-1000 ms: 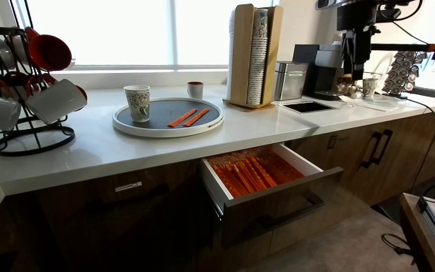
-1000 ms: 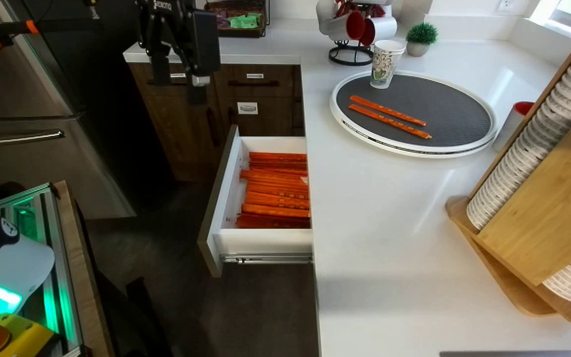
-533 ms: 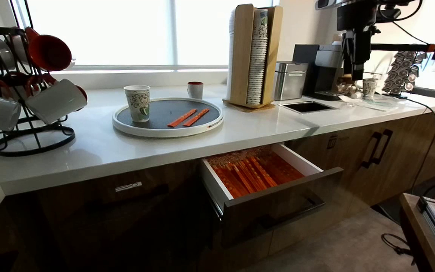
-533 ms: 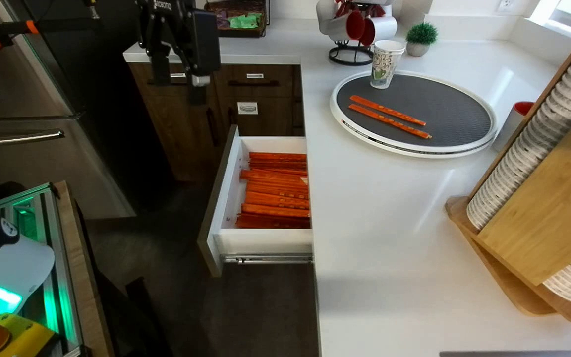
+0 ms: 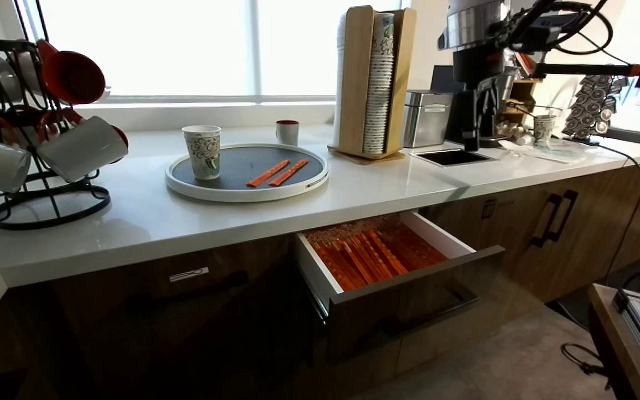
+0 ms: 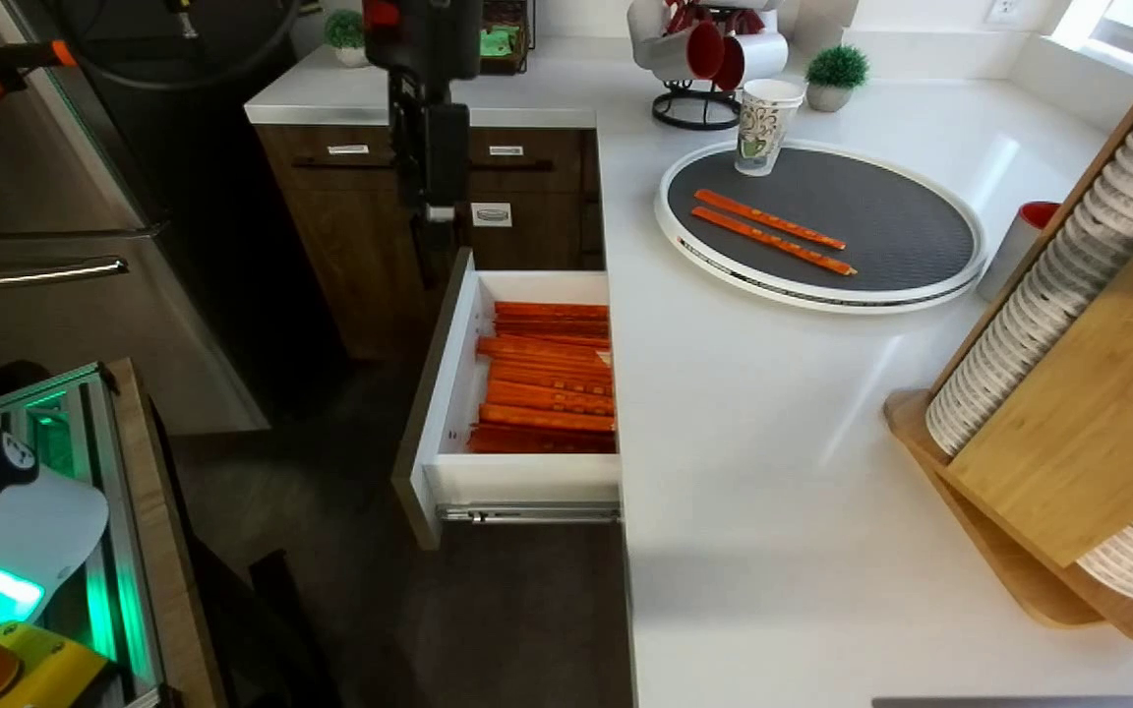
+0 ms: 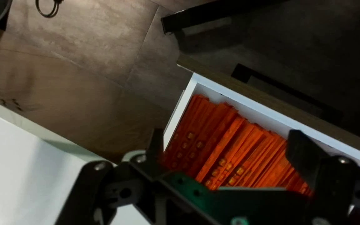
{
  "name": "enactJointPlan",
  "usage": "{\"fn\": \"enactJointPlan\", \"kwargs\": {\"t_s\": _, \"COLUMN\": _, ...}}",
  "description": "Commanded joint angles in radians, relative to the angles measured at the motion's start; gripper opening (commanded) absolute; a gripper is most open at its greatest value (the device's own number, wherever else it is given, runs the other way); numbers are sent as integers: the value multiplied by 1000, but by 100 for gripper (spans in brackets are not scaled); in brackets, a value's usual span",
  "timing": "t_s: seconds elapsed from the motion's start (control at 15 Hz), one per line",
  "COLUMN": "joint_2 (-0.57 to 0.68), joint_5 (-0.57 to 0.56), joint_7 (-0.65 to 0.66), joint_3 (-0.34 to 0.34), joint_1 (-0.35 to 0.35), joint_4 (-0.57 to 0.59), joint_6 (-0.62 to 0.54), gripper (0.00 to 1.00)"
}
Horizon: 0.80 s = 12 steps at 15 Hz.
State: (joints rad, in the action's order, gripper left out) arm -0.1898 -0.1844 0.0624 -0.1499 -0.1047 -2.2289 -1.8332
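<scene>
Hovering above the level of the open drawer (image 6: pixel 527 480), apart from its contents: hand (image 7: pixel 228 145), fingers spread wide, grasping nothing. Inside the drawer, red-orange chopstick packets (image 7: pixel 245 150) lie packed side by side. Two matching packets (image 6: pixel 773 241) lie on a round gray-topped turntable (image 6: pixel 906 216) on the white surface (image 6: pixel 773 442). Turntable also carries an upright patterned paper cup (image 6: pixel 765 128). White mug (image 5: pixel 287 134) with red interior stands just beside turntable.
</scene>
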Motion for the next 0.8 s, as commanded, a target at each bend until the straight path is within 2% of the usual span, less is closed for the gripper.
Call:
{"fn": "enactJointPlan", "kwargs": {"t_s": 0.0, "joint_2": 83, "joint_5": 83, "joint_7": 176, "joint_3": 17, "joint_1": -14, "joint_4": -30, "joint_6": -78, "gripper": 100}}
{"fn": "enactJointPlan", "kwargs": {"t_s": 0.2, "joint_2": 159, "joint_5": 193, "joint_7": 239, "joint_3": 0, "joint_1": -25, "joint_4": -101, "joint_6": -230, "gripper": 100}}
{"fn": "enactJointPlan", "kwargs": {"t_s": 0.27, "joint_2": 120, "joint_5": 136, "joint_7": 196, "joint_3": 13, "joint_1": -16, "joint_4": -56, "joint_6": -146, "gripper": 100}}
{"fn": "enactJointPlan", "kwargs": {"t_s": 0.4, "joint_2": 160, "joint_5": 164, "joint_7": 216, "joint_3": 6, "joint_1": -24, "joint_4": -87, "joint_6": -207, "gripper": 100}}
{"fn": "enactJointPlan", "kwargs": {"t_s": 0.6, "joint_2": 175, "joint_5": 170, "joint_7": 227, "joint_3": 3, "joint_1": -27, "joint_4": -88, "joint_6": -217, "gripper": 100}}
{"fn": "enactJointPlan", "kwargs": {"t_s": 0.73, "joint_2": 216, "joint_5": 233, "joint_7": 216, "joint_3": 5, "joint_1": -24, "joint_4": -90, "joint_6": -313, "gripper": 100}}
